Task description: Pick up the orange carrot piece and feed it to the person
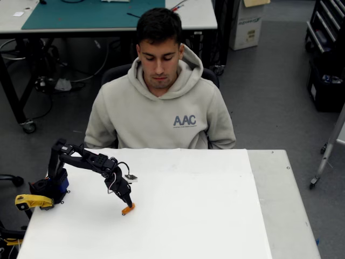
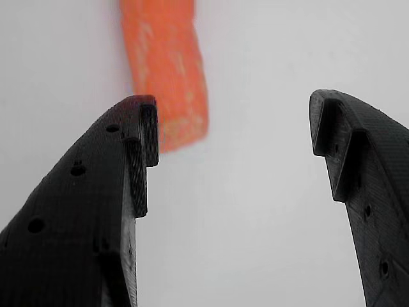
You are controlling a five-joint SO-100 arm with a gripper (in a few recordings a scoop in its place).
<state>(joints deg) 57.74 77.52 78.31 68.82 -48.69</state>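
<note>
The released claw (image 2: 233, 128) hangs over the small, stiff, light carrot piece (image 2: 167, 70) on the bench (image 1: 215, 216), best pinched across its middle.

The carrot piece (image 1: 128, 208) sits on the white surface (image 1: 205, 216), toward its left side in the overhead view, a tiny bright-orange stub lying flat. Up close in the wrist view, the carrot piece (image 2: 167, 70) is a short, blocky cylinder with pale flecks along its skin, lying lengthwise and running off the top edge, its near end blurred. Across the surface sits the person (image 1: 160, 102), dark short hair, light beige-grey hoodie with "AAC" on the chest, seated at the far edge, head tipped down toward the surface.
</note>
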